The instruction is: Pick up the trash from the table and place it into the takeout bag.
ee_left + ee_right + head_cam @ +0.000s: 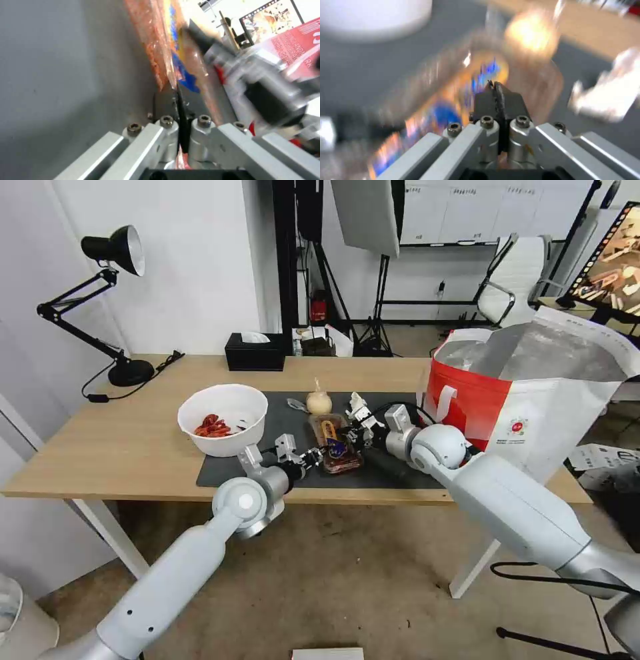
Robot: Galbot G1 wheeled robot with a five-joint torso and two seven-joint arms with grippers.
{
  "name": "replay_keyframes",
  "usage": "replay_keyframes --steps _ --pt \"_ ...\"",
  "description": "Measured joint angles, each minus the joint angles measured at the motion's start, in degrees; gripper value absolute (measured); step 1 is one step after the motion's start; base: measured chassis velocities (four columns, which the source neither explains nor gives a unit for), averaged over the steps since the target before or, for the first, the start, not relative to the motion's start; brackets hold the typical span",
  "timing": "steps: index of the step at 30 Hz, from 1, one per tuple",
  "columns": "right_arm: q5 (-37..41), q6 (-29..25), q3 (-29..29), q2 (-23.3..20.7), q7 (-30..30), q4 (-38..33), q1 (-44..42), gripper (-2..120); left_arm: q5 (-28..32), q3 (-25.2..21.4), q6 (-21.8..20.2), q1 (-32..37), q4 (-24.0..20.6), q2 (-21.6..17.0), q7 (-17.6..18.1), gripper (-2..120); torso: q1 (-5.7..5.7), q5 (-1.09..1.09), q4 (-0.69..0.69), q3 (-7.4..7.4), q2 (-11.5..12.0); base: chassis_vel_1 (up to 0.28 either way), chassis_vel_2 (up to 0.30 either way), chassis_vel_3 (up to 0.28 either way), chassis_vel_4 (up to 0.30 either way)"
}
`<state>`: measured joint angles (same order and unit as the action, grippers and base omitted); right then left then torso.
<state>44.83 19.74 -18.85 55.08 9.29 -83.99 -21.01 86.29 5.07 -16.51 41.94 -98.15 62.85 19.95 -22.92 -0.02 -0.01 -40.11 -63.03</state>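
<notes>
The left gripper is clenched on the clear two-compartment tray near the mat's front edge, at its near-left rim; the right gripper, shut, is moving past its right rim. Its long axis runs front to back; the takeout bag stands at the table's right end, nearer the right arm

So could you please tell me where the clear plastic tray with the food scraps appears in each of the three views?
Head view: the clear plastic tray lies mid-mat, between the left gripper and right gripper.
Left wrist view: the tray runs away from the shut jaws, its edge pinched.
Right wrist view: the tray, blurred, lies around the shut jaws.
Shared landmark: the dark grey mat.
</notes>
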Motion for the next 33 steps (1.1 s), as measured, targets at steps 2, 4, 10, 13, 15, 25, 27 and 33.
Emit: replay_keyframes --steps 2,4,10,13,15,25,27,33 --pt "4.6 -4.8 0.4 0.7 -5.4 -0.7 -0.7 1 -0.3 -0.1 0.1 0.1 -0.2 0.0 0.0 0 0.00 0.01 0.00 0.00 0.0 0.000 0.000 0.000 0.000" --pt "12.1 -12.8 2.5 1.9 -13.1 -3.3 -2.8 10 -1.3 -0.5 0.7 0.4 -0.7 0.0 -0.1 0 -0.01 0.02 0.04 0.00 0.0 0.000 0.000 0.000 0.000" --pt "12.9 -20.4 8.1 -0.3 -17.8 -12.9 -11.6 32 -5.4 -3.5 2.4 1.4 -4.8 -0.8 -0.6 0 0.00 0.02 0.01 0.01 0.0 0.000 0.000 0.000 0.000" --pt "10.5 -21.0 10.6 -2.0 -19.0 -17.6 -16.7 39 -7.5 -4.9 3.2 1.6 -6.6 -1.7 -1.1 0 0.01 0.02 0.00 0.02 0.0 0.000 0.000 0.000 0.000" --pt "5.2 -21.2 14.9 -4.3 -20.2 -23.1 -24.6 50 -11.5 -7.0 4.6 1.7 -8.6 -4.1 -2.4 0 0.01 0.03 -0.01 0.02 0.0 0.000 0.000 0.000 0.000" --pt "-6.1 -16.8 26.1 -8.1 -21.6 -34.4 -43.3 81 -16.0 -4.2 7.1 -8.3 -10.5 -9.8 -5.6 0 0.02 0.02 0.02 0.02 0.0 0.000 0.000 0.000 0.000" --pt "-8.1 -13.7 28.6 -8.3 -22.5 -37.1 -47.0 92 -17.0 2.4 7.4 -17.1 -9.2 -8.9 -6.9 0 0.02 0.02 0.01 0.01 0.0 0.000 0.000 0.000 0.000" --pt "-10.4 -11.1 32.3 -7.7 -22.7 -39.6 -52.0 100 -19.8 15.8 8.3 -34.7 -0.5 -1.4 -8.1 0 0.00 0.04 -0.02 0.00 0.0 0.000 0.000 0.000 0.000"
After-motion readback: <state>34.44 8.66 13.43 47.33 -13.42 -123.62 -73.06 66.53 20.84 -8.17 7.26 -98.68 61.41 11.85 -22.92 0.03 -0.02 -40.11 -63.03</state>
